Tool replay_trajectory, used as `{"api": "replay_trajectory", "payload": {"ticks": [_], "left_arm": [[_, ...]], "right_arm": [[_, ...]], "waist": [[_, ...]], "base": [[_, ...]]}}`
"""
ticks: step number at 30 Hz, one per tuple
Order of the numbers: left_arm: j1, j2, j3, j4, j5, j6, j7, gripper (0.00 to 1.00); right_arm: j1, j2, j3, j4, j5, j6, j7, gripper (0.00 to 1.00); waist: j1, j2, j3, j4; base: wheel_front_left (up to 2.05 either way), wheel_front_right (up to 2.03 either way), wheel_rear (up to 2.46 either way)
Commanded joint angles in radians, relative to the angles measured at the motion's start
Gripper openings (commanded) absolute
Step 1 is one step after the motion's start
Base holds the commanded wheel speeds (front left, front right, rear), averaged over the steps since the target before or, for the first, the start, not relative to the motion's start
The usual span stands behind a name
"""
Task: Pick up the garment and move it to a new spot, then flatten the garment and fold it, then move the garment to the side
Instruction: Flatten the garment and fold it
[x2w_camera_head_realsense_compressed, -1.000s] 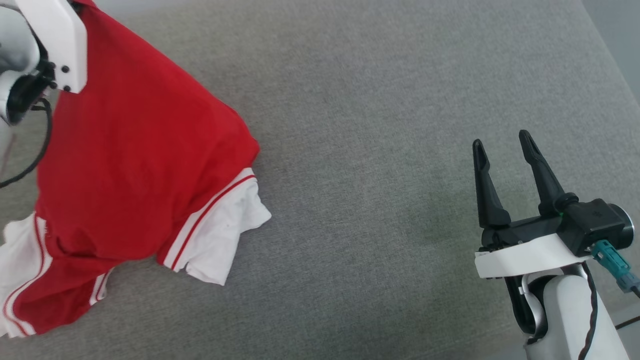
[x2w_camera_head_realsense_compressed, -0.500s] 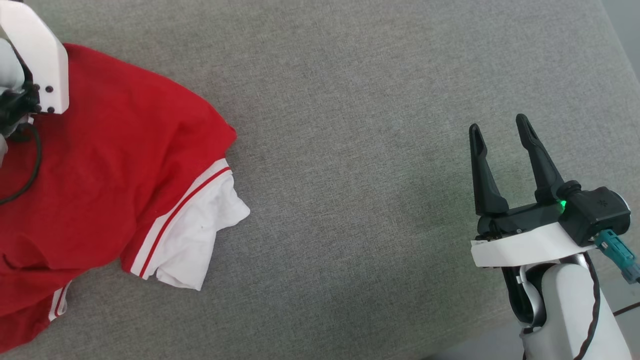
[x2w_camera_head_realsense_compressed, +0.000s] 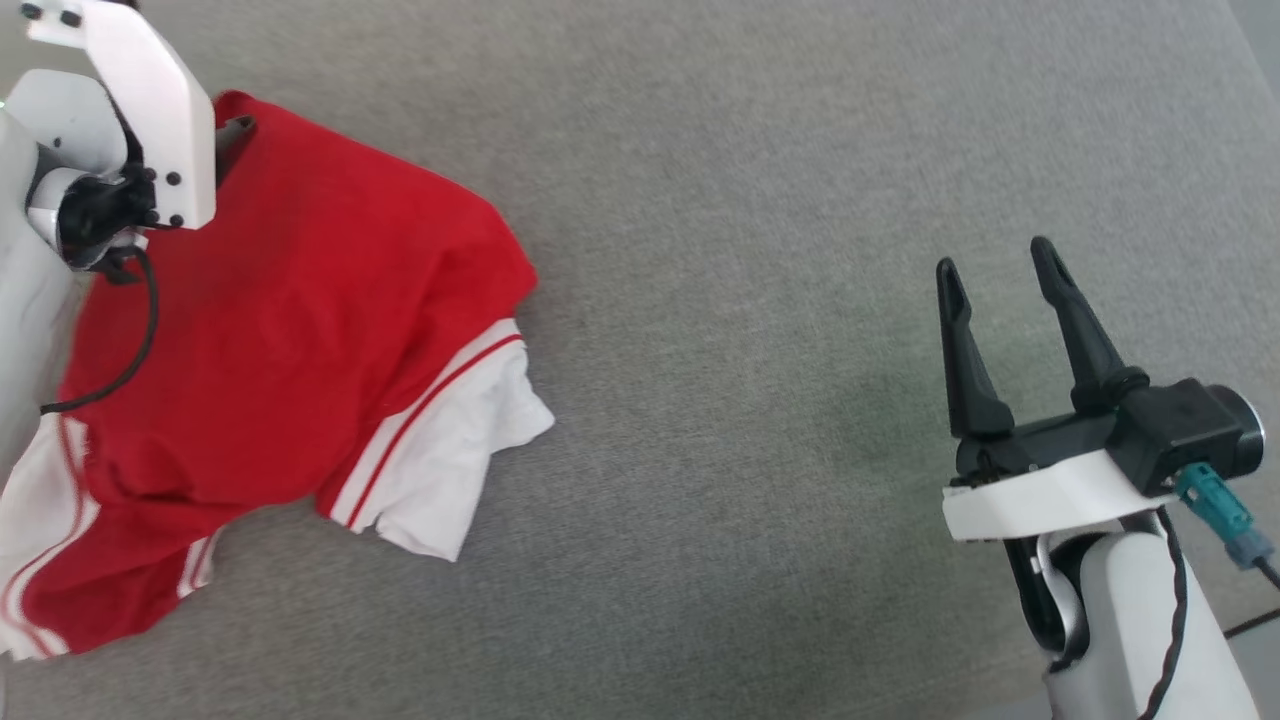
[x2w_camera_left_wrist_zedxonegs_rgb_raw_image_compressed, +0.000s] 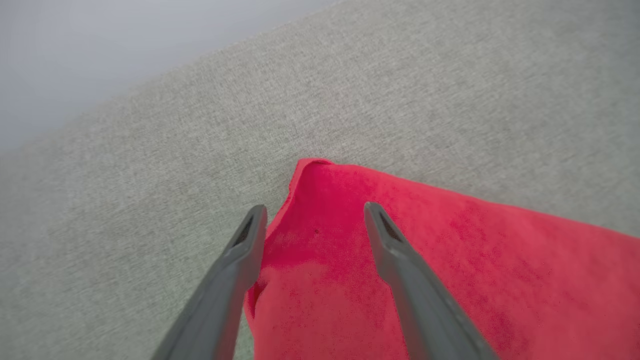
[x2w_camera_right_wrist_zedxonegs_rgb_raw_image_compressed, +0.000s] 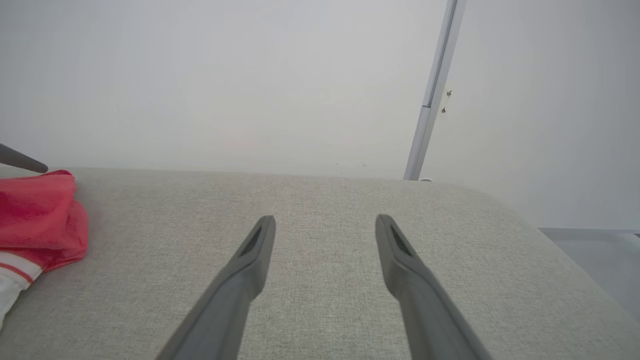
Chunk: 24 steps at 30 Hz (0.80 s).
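**Head view.** The garment (x2w_camera_head_realsense_compressed: 290, 330), bright red with white sleeves and red-and-white striped trim, lies rumpled on the grey fabric surface (x2w_camera_head_realsense_compressed: 750, 300) toward 9 o'clock of the frame. One white sleeve (x2w_camera_head_realsense_compressed: 450, 470) juts toward 5 o'clock from the red body, and a second white panel (x2w_camera_head_realsense_compressed: 30, 520) lies at the 8 o'clock edge. The left arm's white wrist housing (x2w_camera_head_realsense_compressed: 150, 110) stands over the garment's upper corner at 10 o'clock. The right gripper (x2w_camera_head_realsense_compressed: 993, 255) sits at 4 o'clock, well apart from the garment. Its fingers are spread wide and point to 12 o'clock, with nothing between them.

**Left wrist view.** The left gripper (x2w_camera_left_wrist_zedxonegs_rgb_raw_image_compressed: 315, 212) is spread wide above a red corner of the garment. One finger lies along the fabric's edge and the other over the cloth. Whether either finger touches the fabric cannot be told.

**Right wrist view.** The garment appears at 9 o'clock on the surface, before a pale wall (x2w_camera_right_wrist_zedxonegs_rgb_raw_image_compressed: 250, 75).
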Motion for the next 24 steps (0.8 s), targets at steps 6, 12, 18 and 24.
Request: {"api": "replay_trajectory", "payload": {"ticks": [6, 12, 18, 24], "left_arm": [[0.035, -0.004, -0.02, -0.078, -0.028, -0.002, -0.082, 1.0], [0.104, 0.014, -0.009, -0.184, -0.068, -0.002, -0.225, 1.0], [0.171, 0.038, -0.006, -0.256, -0.055, 0.001, -0.335, 1.0], [0.285, 0.084, 0.021, -0.362, -0.063, 0.049, -0.463, 1.0]], "right_arm": [[0.043, 0.0, 0.002, 0.026, -0.036, 0.0, -0.005, 1.0], [0.068, 0.0, 0.039, 0.098, -0.034, 0.0, -0.005, 1.0], [0.077, -0.012, 0.052, 0.134, -0.04, 0.0, -0.005, 1.0], [0.087, -0.027, 0.057, 0.145, -0.044, 0.0, -0.005, 1.0]], "waist": [[0.0, 0.0, -0.125, 0.091], [0.0, 0.0, -0.218, 0.154], [0.0, 0.0, -0.267, 0.195], [0.0, 0.0, -0.309, 0.233]], "base": [[0.0, 0.0, 0.0], [0.0, 0.0, 0.0], [0.0, 0.0, 0.0], [0.0, 0.0, 0.0]]}}
